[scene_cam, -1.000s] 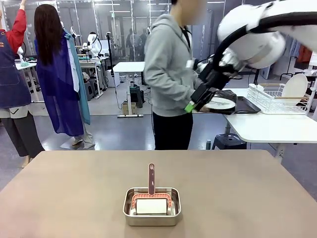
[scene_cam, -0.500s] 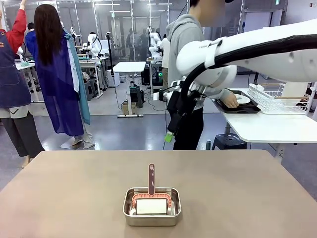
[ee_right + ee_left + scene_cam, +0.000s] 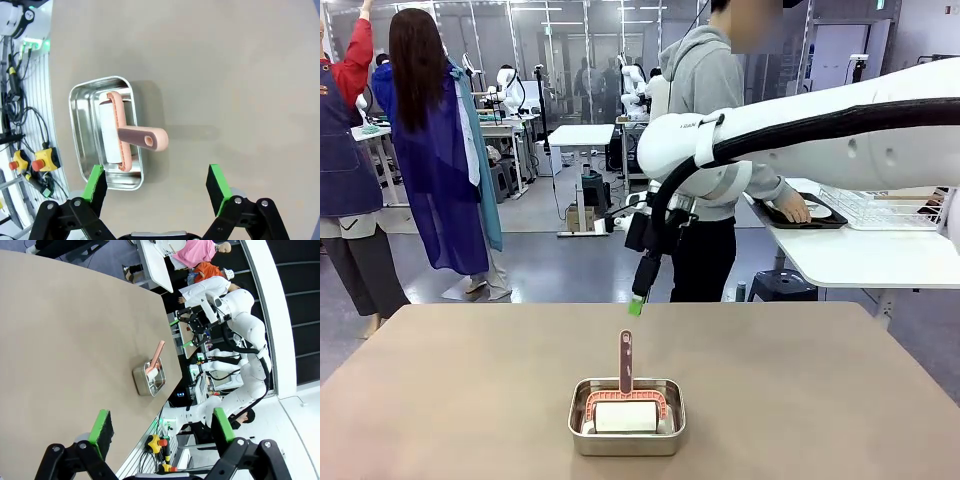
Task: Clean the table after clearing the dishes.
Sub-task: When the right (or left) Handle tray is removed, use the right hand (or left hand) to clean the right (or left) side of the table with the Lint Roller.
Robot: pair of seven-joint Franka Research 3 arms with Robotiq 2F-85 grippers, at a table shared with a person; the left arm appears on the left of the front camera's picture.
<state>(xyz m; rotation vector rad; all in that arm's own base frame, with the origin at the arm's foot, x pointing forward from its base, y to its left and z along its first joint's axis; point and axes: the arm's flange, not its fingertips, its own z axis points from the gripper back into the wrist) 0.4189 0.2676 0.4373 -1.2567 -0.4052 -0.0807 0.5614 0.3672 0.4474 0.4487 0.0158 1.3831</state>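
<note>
The brownish table (image 3: 800,380) bears a small steel pan (image 3: 626,417) holding a white roller with a pink handle (image 3: 625,360). My right gripper (image 3: 639,295) hangs open above the table just behind the pan, green pads pointing down. In the right wrist view the gripper (image 3: 156,182) stands open over the table (image 3: 240,75), with the pan (image 3: 85,100) and the roller handle (image 3: 145,137) below it. My left gripper (image 3: 161,427) is open and holds nothing, off the table's (image 3: 65,335) edge. A white plate (image 3: 818,211) on a dark tray (image 3: 790,221) lies on the side table, under a person's hand (image 3: 790,207).
The white side table (image 3: 870,258) with a wire rack (image 3: 885,208) stands at the right, beyond the big table. A person in a grey hoodie (image 3: 705,80) stands between the two tables. Mannequins stand at the far left.
My right arm has swung from the white side table leftwards and down to above the pan. The person has turned to the side table and laid a hand on the tray.
</note>
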